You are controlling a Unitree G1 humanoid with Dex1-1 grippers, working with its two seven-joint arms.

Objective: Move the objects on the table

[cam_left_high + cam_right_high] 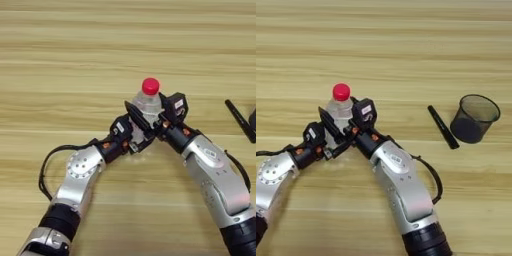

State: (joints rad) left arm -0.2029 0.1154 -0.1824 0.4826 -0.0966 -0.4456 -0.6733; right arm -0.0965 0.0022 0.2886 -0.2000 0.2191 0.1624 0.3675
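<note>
A wide light-wood table with horizontal plank grain fills the view from above. Near its middle stands a small clear plastic bottle with a red cap, upright. Two silver robot arms reach in from the bottom edge and meet at the bottle. The right gripper has its black fingers partly open around the bottle's body, one finger crossing the bottle's near side on a slant. The left gripper sits just below and to the left of the bottle, pressed up against the right gripper's fingers; its own fingers are partly closed. Well apart to the right, a thin black pen-like stick lies flat on the wood, and just beside it stands a dark grey round cup, upright with its mouth open.
</note>
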